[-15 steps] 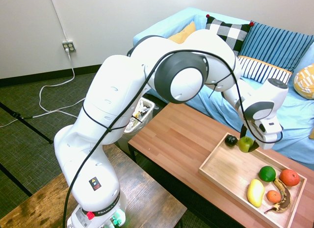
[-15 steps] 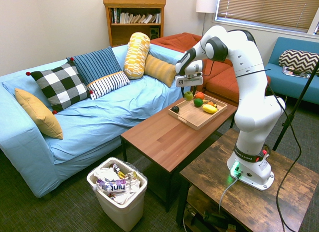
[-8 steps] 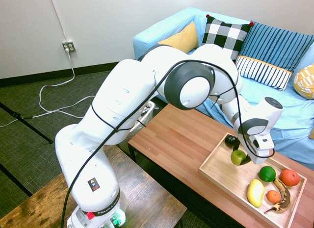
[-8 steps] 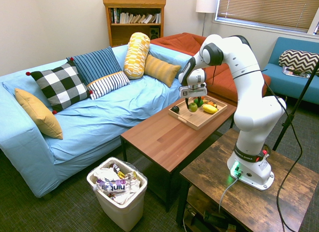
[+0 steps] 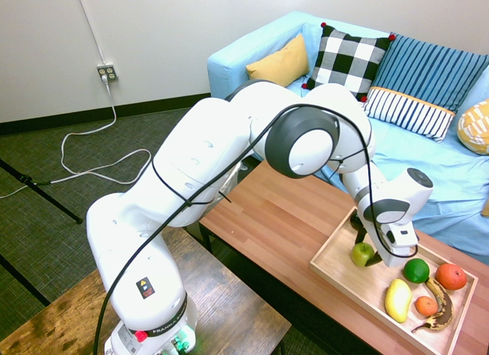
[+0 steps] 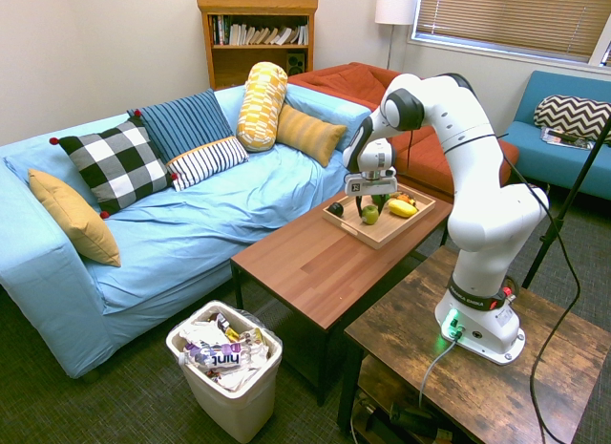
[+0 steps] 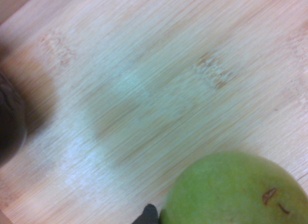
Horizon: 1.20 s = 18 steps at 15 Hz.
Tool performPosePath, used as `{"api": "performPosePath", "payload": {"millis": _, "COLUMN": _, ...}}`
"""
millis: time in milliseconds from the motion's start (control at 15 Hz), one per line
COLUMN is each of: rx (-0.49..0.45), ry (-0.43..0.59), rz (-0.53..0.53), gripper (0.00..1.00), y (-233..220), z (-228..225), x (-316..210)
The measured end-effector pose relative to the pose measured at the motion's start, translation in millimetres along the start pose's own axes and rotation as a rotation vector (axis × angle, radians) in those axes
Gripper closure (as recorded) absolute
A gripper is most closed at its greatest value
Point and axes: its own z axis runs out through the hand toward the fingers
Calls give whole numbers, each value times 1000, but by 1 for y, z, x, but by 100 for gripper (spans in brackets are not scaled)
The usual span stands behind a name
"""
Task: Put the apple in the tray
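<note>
The yellow-green apple (image 5: 361,253) (image 6: 369,215) is clamped in my gripper (image 5: 369,256) (image 6: 370,208), which is shut on it. It hangs low over the floor of the light wooden tray (image 5: 336,269) (image 6: 378,237), near the tray's end closest to the middle of the coffee table. In the wrist view the apple (image 7: 236,190) fills the lower right, with the tray's bare wood (image 7: 144,89) close beneath. I cannot tell whether the apple touches the wood.
A blackish fruit (image 6: 335,209) (image 7: 8,123) sits at the tray's corner beside the apple. A green lime (image 5: 416,270), a red-orange fruit (image 5: 450,275), a yellow lemon (image 5: 397,300), a small orange (image 5: 425,305) and a brown banana (image 5: 439,314) fill the tray's other end. The blue sofa (image 5: 458,179) stands behind the table.
My gripper has carried the apple from above the tray's far rim, beside the blackish fruit, down and inward to just above the tray floor. The fingers stayed shut.
</note>
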Motion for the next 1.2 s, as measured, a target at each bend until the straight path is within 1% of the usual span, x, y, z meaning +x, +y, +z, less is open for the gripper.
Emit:
{"api": "performPosePath", "payload": {"millis": 67, "rx": 0, "ry": 0, "rz": -1, "gripper": 0, "y": 0, "z": 0, "x": 0}}
{"api": "performPosePath", "payload": {"millis": 533, "rx": 6, "ry": -4, "rz": -11, "gripper": 0, "y": -2, "z": -1, "x": -1}}
{"api": "performPosePath", "payload": {"millis": 867, "rx": 24, "ry": 9, "rz": -6, "gripper": 0, "y": 0, "z": -13, "x": 10}}
{"api": "performPosePath", "payload": {"millis": 1000, "rx": 48, "ry": 20, "rz": -2, "gripper": 0, "y": 2, "z": -31, "x": 18}}
{"api": "performPosePath", "payload": {"millis": 1200, "rx": 90, "ry": 28, "rz": 3, "gripper": 0, "y": 9, "z": -78, "x": 25}}
